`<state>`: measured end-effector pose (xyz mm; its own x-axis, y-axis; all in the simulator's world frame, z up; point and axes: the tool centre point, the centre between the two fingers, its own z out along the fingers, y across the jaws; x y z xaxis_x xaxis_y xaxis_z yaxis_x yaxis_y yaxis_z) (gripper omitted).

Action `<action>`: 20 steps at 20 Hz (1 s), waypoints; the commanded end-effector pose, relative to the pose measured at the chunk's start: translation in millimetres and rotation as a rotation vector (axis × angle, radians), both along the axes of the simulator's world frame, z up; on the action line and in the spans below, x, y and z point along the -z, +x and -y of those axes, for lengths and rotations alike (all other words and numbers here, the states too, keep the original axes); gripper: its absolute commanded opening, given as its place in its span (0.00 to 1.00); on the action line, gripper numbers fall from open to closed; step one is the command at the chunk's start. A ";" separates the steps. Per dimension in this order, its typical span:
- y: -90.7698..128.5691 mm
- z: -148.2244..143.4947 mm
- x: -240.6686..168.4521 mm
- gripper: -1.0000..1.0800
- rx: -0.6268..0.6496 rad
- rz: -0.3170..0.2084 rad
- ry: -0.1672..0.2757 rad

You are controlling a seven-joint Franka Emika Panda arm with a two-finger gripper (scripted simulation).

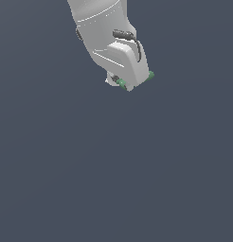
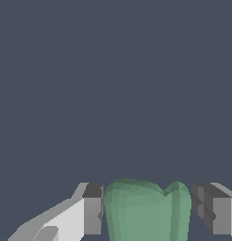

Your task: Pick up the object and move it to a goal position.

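Green bar [image 2: 146, 209] sits between the two fingers [image 2: 92, 212] of the claw [image 1: 132, 84], which looks clamped on it, though in the wrist view one finger touches it and the other shows a slight gap. In the exterior view its green ends poke out either side. The pick-up seems done; carrying remains, and no goal marker is visible

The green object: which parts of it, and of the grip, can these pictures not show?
- Exterior view: the white gripper hides the green object's middle; only its ends show.
- Wrist view: the picture's edge cuts off the object's lower part.
- Whether the jaws touch the object: unclear.
- Goal position: unmarked.
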<state>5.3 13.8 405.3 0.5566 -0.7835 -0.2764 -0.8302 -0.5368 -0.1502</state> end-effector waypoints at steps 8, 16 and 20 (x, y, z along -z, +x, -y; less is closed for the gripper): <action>12.3 -14.1 -62.4 0.00 -0.001 -0.002 0.003; 18.0 -19.3 -85.8 0.00 -0.002 -0.002 0.005; 19.3 -20.3 -90.5 0.00 -0.002 -0.002 0.005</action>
<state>24.1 33.7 494.0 0.5575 -0.7809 -0.2817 -0.8295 -0.5376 -0.1514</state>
